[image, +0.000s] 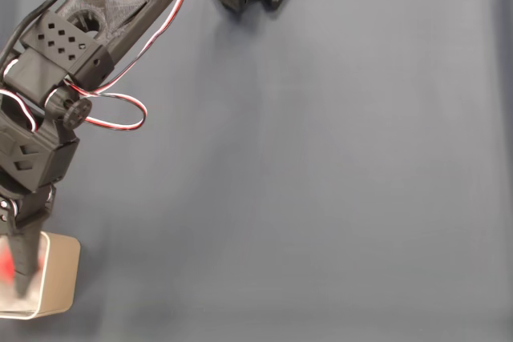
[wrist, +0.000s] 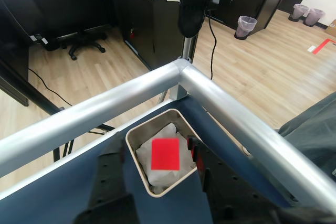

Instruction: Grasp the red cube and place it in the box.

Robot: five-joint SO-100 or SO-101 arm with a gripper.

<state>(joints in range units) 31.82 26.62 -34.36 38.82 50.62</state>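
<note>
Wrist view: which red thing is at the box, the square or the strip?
The red cube, the square framed by the rim of the box. The other is a red strip far off on the wooden floor.

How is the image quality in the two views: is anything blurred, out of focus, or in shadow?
Fixed view: even, soft light; the arm casts a faint shadow on the dark cloth; the red cube by the hand is smeared. Wrist view: the box and the cube are sharp, the near fingers out of focus; daylight glares on the wooden floor.
</note>
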